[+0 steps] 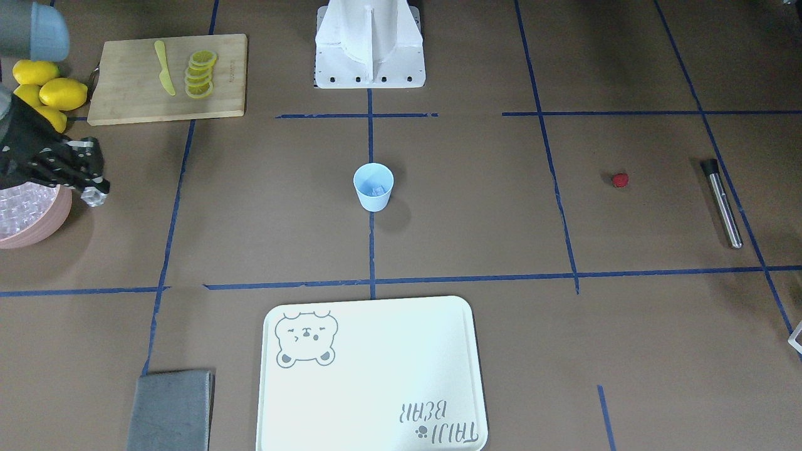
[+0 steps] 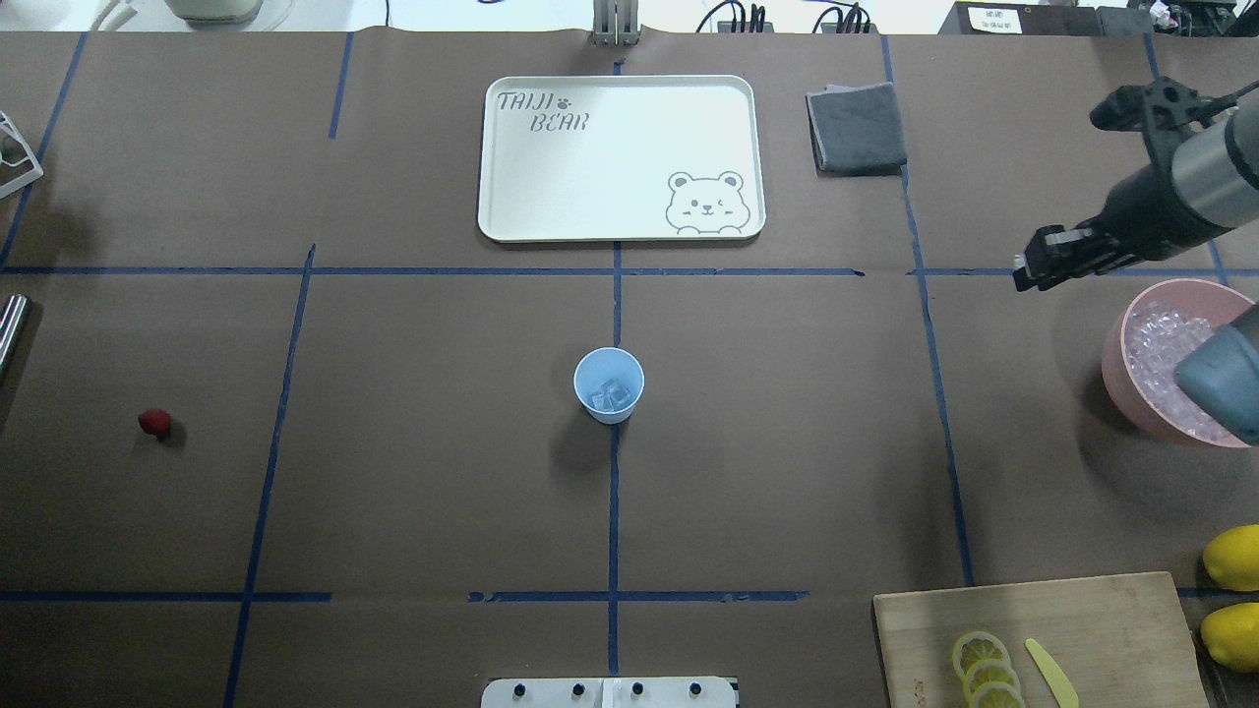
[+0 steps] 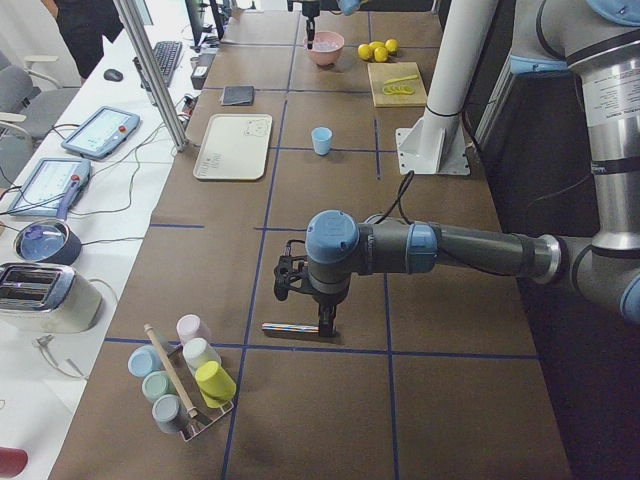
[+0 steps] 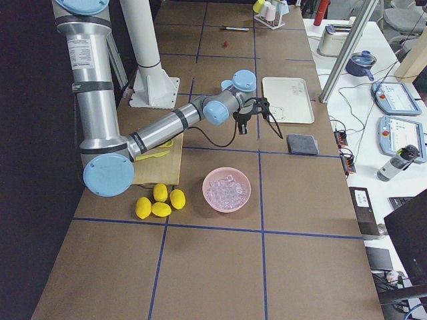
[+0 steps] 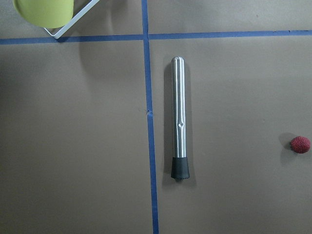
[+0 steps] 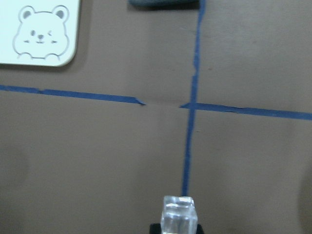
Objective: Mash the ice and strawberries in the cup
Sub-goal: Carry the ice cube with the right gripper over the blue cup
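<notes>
Above the taped brown table (image 1: 476, 238), the right gripper (image 1: 91, 190) clamps an ice cube (image 6: 179, 214), evidently for the cup (image 1: 373, 186); the left gripper (image 3: 325, 318) cannot be judged open or closed.

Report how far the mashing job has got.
Done: some ice sits in the cup. In hand: the right gripper holds another cube near the bowl. Left: the strawberry lies on the table, the muddler lies ungripped, and nothing looks mashed.

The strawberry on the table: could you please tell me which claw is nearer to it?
Left. The left claw hangs over the metal muddler, which lies near the strawberry; the right claw, holding an ice cube, is far off at the opposite end, by the pink bowl.
</notes>
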Controlling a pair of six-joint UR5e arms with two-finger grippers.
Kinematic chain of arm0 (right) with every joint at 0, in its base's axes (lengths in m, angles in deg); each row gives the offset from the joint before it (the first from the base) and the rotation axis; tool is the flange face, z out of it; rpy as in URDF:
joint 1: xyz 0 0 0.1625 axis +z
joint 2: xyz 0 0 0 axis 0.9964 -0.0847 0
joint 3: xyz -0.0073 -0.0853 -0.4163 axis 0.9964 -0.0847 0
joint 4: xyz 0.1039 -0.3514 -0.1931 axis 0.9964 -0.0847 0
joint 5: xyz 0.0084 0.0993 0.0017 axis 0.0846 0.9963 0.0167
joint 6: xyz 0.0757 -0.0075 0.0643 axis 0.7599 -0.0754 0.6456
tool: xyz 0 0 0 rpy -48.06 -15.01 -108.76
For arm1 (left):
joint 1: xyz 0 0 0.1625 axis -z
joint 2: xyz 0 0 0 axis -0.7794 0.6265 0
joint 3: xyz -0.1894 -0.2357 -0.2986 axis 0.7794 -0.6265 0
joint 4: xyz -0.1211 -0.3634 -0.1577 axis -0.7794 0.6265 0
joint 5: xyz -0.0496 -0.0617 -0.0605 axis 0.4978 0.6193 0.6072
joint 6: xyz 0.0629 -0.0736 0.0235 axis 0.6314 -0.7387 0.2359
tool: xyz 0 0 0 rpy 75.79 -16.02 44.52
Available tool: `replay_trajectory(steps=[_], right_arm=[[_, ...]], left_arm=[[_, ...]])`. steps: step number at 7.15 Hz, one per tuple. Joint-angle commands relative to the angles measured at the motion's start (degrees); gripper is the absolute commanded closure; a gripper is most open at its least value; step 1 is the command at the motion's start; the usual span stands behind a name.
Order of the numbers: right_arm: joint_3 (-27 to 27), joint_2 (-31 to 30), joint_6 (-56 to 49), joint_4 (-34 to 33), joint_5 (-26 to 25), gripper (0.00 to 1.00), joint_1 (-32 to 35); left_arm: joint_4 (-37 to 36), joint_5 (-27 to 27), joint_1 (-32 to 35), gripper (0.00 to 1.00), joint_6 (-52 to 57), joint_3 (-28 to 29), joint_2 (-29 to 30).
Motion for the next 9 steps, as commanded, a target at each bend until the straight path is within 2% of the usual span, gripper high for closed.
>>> replay_trajectory(steps=[1, 3, 6, 9], right_arm=[[0.1, 9.9, 17.5, 0.0, -1.4, 1.00, -8.2], [-0.9, 17.0, 29.0, 0.0, -10.3, 1.00, -19.1], [-8.4, 26.1, 35.6, 0.1, -22.5, 1.00, -28.9], [-10.6, 27.4, 35.7, 1.8, -23.4, 0.99, -31.1]], left_arm=[[0.0, 0.0, 0.0, 0.00, 0.0, 0.2, 0.0], [0.0, 0.0, 0.0, 0.00, 0.0, 0.4, 0.0], [-0.1, 0.0, 0.0, 0.00, 0.0, 0.4, 0.0], [0.0, 0.0, 0.0, 0.00, 0.0, 0.2, 0.0]])
